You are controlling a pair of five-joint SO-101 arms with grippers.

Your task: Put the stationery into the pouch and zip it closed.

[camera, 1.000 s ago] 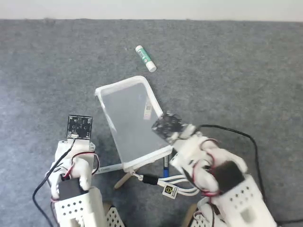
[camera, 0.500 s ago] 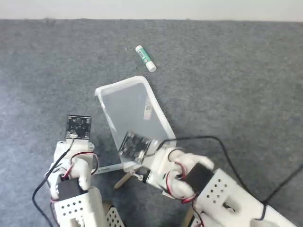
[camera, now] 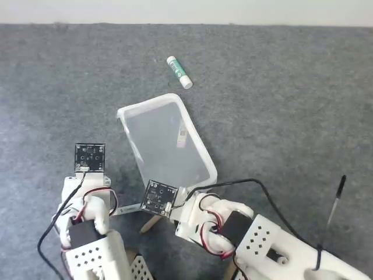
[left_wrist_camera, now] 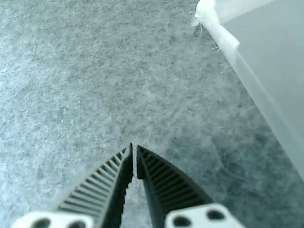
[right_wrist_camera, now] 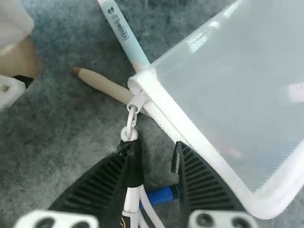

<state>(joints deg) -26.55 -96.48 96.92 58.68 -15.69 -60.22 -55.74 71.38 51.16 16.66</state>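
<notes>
Pouch (camera: 166, 140) is lying flat on the grey mat (camera: 280, 105), mid-table, long axis running from near right to far left. It is translucent and looks empty, so loading is judged not yet begun.

Right gripper (right_wrist_camera: 156, 147) is hovering low at the pouch's near edge with its jaws apart and nothing between them. The zip pull (right_wrist_camera: 129, 128) is dangling from the corner slider, just beside the tip of one finger. That placement is probably deliberate: the pull is the one graspable handle for working the zip. Whether the zip is standing open or closed cannot be told from here.

Left gripper (left_wrist_camera: 133, 154) is waiting over bare mat, near and left of the pouch, jaws together and empty. It is likely sitting there to pin that side when the zip gets tugged.

Stationery is lying scattered:
- Light blue pen (right_wrist_camera: 121, 28) and wooden pencil (right_wrist_camera: 102, 83) are poking out from beneath the near corner, touching the pouch.
- Blue-ended pen (right_wrist_camera: 161, 194) is lying on the mat under the right jaws.
- Glue stick (camera: 179, 72) is lying on the far side, well apart from both arms.

Risk judged: the pens under the corner are propping it up, so the pouch may be sliding when pulled.
</notes>
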